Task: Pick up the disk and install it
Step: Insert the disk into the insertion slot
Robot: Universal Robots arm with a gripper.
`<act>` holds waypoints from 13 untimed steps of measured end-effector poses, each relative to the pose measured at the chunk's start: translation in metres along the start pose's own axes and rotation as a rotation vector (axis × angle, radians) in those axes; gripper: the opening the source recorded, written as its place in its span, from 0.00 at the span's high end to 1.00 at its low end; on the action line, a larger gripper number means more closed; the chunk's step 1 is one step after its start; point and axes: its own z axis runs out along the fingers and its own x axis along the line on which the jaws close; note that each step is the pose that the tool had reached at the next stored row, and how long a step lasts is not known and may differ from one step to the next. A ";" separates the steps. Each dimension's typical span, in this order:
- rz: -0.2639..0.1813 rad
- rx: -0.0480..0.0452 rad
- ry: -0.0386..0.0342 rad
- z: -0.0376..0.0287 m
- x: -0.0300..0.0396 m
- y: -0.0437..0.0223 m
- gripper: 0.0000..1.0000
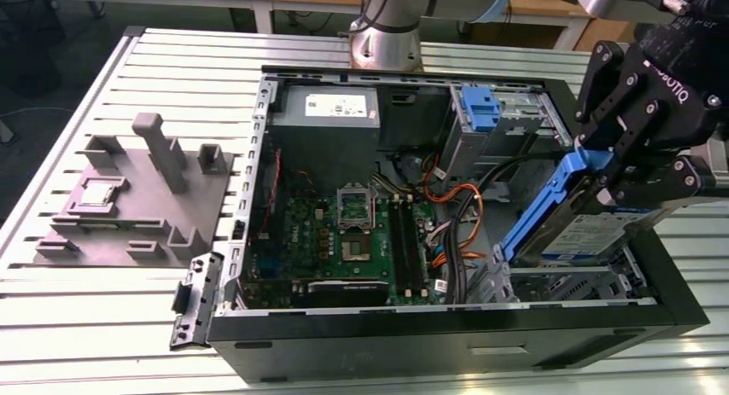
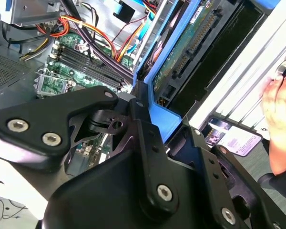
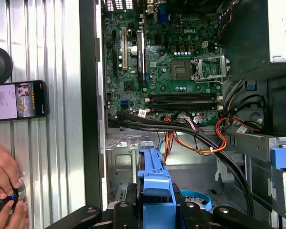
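Disk (image 1: pixel 583 233): gripped by its blue bracket and held on edge, tilted, its lower end resting in the metal drive bay.
Gripper (image 1: pixel 629 180): clenched on the disk, one finger on each side of the bracket.
Disk relative to gripper: directly between the jaws, with the long side reaching down and away from the wrist into the case.
Just below: metal drive bay (image 1: pixel 569 286) in the corner of the computer case (image 1: pixel 456 331), at the exterior view's right; lower end of the disk in it.
Done: pick-up, judging by the lifted disk.
Left: installing; apparently not seated in the bay yet.
Farther inside: motherboard (image 1: pixel 341 233), orange cables (image 1: pixel 462 212), upright blue carrier (image 1: pixel 481 105), power supply (image 1: pixel 330 109).
Outside the case: in the first wrist view, a person's hand (image 3: pixel 5 188) on a small knob, beside a phone (image 3: pixel 16 100) on the slatted table (image 3: pixel 52 157).
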 end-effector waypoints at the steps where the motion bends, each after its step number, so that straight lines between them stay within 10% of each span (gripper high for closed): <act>1: 0.000 0.0000 0.0000 0.0009 0.0000 0.0000 0.64; 13: 0.000 0.0000 0.0000 0.0022 0.0001 0.0000 0.64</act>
